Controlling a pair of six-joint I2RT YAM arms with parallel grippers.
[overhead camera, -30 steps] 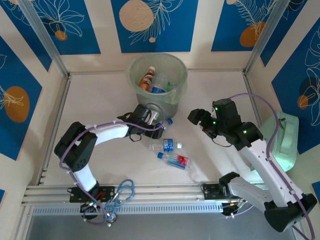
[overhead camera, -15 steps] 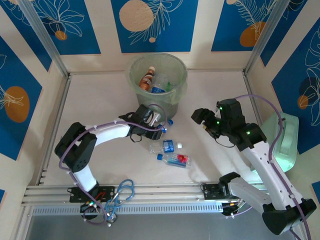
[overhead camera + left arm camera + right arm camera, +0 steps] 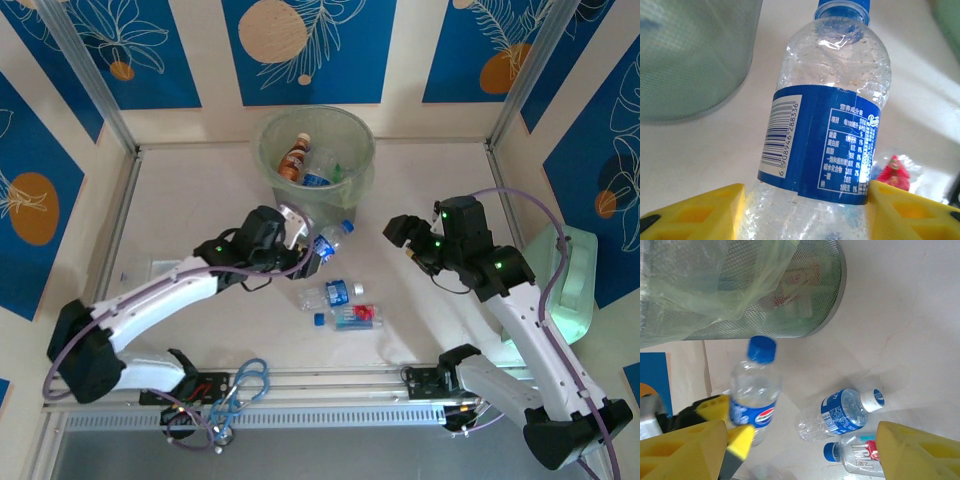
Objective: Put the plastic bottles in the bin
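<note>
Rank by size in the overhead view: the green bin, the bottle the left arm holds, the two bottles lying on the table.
Bin, far the largest.
Then held bottle, white-capped bottle and red-labelled bottle: alike; the held one sits nearer the camera, so I won't rank them.

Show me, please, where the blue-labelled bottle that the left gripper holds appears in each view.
Top external: the bottle at centre, just below the bin.
Left wrist: bottle fills the middle, cap up; bin upper left.
Right wrist: bottle left of centre; bin above it.
Shared landmark: the bin.
</note>
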